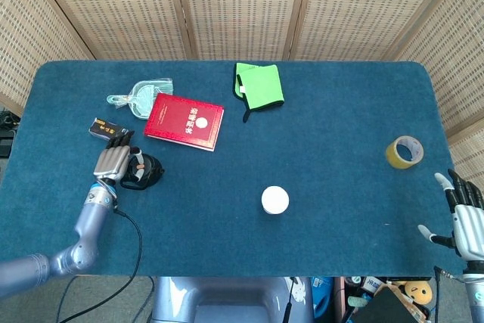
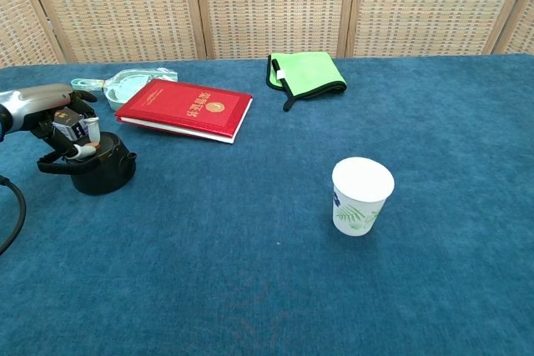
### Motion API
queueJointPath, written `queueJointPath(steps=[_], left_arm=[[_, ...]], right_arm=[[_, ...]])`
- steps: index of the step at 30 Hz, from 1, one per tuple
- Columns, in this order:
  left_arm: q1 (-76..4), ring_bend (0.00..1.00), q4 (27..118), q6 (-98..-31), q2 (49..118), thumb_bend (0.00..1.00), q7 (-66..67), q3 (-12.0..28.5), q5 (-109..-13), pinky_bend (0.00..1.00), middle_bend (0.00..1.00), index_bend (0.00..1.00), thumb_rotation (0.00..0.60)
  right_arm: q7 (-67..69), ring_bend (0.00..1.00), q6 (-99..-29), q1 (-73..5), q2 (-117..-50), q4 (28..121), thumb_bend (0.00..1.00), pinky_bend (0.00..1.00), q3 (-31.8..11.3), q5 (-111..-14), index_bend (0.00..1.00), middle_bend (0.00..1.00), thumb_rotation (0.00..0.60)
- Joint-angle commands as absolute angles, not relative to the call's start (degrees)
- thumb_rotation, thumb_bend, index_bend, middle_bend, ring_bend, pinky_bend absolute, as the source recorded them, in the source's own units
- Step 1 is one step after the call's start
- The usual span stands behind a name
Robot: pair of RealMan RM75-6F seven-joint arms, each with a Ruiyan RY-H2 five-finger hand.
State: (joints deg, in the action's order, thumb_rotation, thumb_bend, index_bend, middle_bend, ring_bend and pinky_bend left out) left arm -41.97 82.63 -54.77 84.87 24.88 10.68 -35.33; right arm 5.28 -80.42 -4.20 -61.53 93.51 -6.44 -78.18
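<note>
My left hand (image 1: 115,163) has its thumb and a finger at the lid knob of a black round object (image 1: 145,172) at the table's front left. In the chest view this left hand (image 2: 68,127) sits curled on top of the black object (image 2: 104,171), thumb down on it. Whether it truly grips the object is unclear. My right hand (image 1: 463,215) hovers at the front right table edge, fingers spread and holding nothing; the chest view does not show it. Nearest to it is a tape roll (image 1: 404,151).
A red book (image 1: 184,120) (image 2: 185,108) lies beyond the left hand, with a clear plastic item (image 1: 140,96) and a small black box (image 1: 102,128) beside it. A green cloth (image 1: 259,85) lies at the back. A white paper cup (image 1: 275,200) (image 2: 361,196) stands mid-front.
</note>
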Motion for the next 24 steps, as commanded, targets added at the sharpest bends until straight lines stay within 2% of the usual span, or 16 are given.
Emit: queueJointPath(steps=[1,8,16,20,24], left_arm=[[-42.1,0.0,82.4,-54.6,85.0,0.39,24.9,10.7,-35.1,0.0,0.0,0.53,0.6],[-41.9,0.0,82.8,-54.5,84.6,0.4,24.0,11.1,-35.7,0.0,0.0,0.56,0.6],[-40.9,0.0,88.2,-57.4,81.1,0.4,21.8,12.6,-39.3,0.0,0.0,0.57,0.6],[-40.5,0.0,92.1,-58.7,79.2,0.4,19.8,13.3,-44.1,0.0,0.0,0.58,0.6],[-41.5,0.0,92.7,-56.9,79.8,0.4,17.1,13.2,-50.6,0.0,0.0,0.58,0.6]], right_arm=[[5.4,0.0,-80.4,-4.2,-61.5,93.5,0.0,0.0,-6.4,-78.1,0.0,0.0,0.6],[5.3,0.0,-80.4,-4.2,-61.5,93.6,0.0,0.0,-6.5,-78.0,0.0,0.0,0.6],[5.3,0.0,-80.5,-4.1,-61.5,93.7,0.0,0.0,-6.4,-78.1,0.0,0.0,0.6],[5.3,0.0,-80.5,-4.1,-61.4,93.8,0.0,0.0,-6.4,-78.2,0.0,0.0,0.6],[5.3,0.0,-80.5,-4.1,-61.4,93.9,0.0,0.0,-6.3,-78.4,0.0,0.0,0.6]])
